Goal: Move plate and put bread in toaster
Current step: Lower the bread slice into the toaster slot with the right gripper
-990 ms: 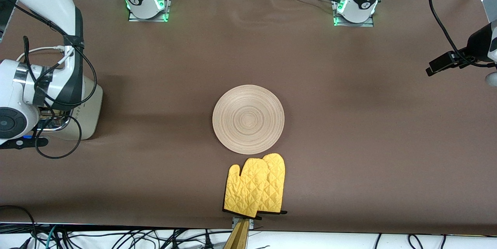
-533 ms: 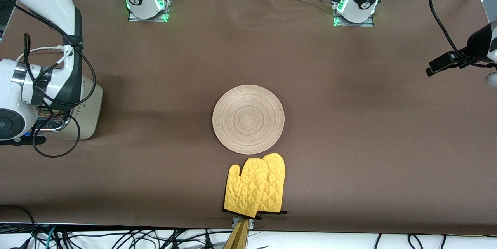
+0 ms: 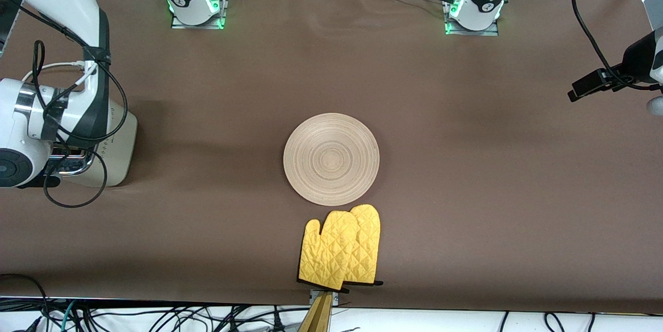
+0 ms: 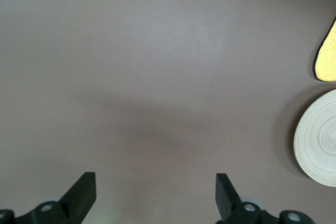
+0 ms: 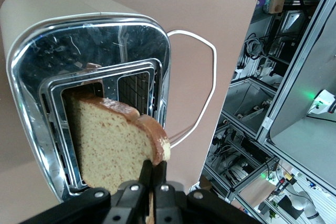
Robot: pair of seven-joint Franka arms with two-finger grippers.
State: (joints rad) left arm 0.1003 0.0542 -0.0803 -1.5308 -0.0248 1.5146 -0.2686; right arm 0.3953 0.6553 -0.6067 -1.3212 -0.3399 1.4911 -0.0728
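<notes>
Toaster [image 5: 79,77] is standing at the counter [image 3: 466,166] edge by the right arm's end, slots facing up. Plate [image 3: 331,159] is lying bare mid-counter. Bread [image 5: 113,148] is partway into a slot, its flat face running along the slot's length, pinched tight by the right claw [image 5: 152,182]. Left claw [image 4: 156,192] is waiting, spread wide and holding nothing, over bare counter.
</notes>
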